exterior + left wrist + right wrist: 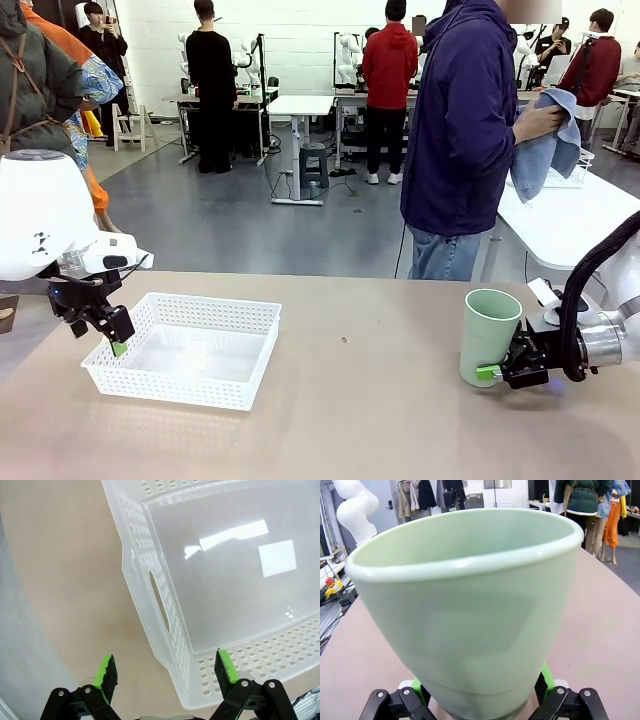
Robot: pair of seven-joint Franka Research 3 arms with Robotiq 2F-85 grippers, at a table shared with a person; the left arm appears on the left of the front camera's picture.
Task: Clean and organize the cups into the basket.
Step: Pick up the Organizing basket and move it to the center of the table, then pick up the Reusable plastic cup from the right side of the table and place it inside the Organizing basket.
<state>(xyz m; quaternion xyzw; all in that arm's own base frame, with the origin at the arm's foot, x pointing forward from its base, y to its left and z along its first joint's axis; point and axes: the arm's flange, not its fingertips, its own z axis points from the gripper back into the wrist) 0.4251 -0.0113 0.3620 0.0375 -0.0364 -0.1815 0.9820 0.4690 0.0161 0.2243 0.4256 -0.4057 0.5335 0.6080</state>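
Cup, mint green (pixel 488 335), front view: near upright above the counter (pixel 350 420), pinched low on its wall from the side by the right gripper (pixel 490 372), with the basket (pixel 170 385) well apart, across the counter from those fingers, and the left gripper (pixel 115 345) at the basket's outer end. Left wrist view: fingers spread and empty, straddling one corner wall of the bare basket (pixel 145 580). Right wrist view: fingers clamp the cup's (pixel 470 605) base, its long axis rising away from them; the right arm is judged the carrier.
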